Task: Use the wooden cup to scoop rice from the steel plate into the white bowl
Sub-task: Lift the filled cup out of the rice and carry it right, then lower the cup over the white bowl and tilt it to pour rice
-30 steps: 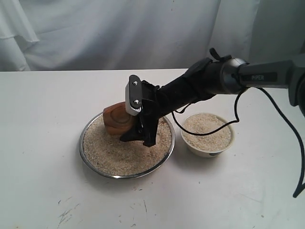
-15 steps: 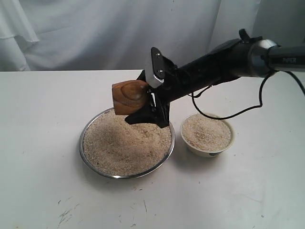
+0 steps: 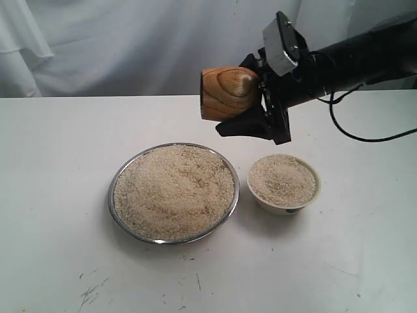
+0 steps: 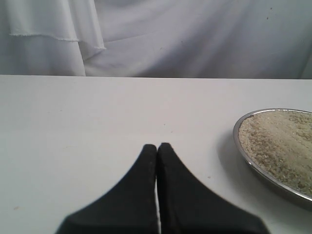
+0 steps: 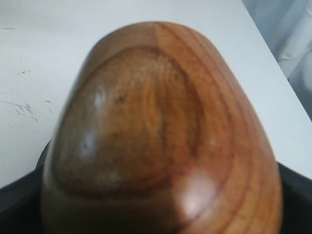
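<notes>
Right tool [image 3: 251, 98]: clamped on wooden cup [image 3: 225, 92], raised above counter [image 3: 52, 228]
Left tool [image 4: 157, 147]: pressed together, empty
Rice [image 3: 172, 189]: in steel plate [image 3: 116, 179], white bowl [image 3: 280, 207]

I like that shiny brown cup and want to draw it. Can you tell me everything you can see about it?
The wooden cup is glossy reddish-brown wood with ringed grain, rounded, with no handle. It is up in the air, tipped on its side, clamped between black jaws. Nothing else touches it. Its inside is hidden, so I cannot tell if anything is in it.
</notes>
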### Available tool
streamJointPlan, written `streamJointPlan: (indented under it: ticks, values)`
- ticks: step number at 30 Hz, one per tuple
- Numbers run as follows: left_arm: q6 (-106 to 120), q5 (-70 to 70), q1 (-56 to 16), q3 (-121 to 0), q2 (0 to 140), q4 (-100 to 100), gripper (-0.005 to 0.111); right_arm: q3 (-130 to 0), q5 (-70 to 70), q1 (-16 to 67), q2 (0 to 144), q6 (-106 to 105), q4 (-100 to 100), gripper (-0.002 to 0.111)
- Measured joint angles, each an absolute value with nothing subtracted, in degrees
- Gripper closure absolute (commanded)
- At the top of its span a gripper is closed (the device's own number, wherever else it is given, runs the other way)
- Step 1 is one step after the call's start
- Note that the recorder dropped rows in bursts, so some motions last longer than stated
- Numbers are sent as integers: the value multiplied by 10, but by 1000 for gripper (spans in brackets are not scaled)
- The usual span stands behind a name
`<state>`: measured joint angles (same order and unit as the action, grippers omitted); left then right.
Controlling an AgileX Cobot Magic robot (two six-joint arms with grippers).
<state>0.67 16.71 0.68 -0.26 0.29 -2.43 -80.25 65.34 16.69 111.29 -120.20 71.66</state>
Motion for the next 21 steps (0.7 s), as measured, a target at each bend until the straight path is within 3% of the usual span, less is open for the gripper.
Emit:
streamJointPlan:
  ticks: [12,21]
  values:
    - [7,167,7,-3,3,-24,107,-706,655,61,1029,-1205,718,108]
    - [7,167,7,-3,3,-24,107,-650,616,29,1012,-1206,683,108]
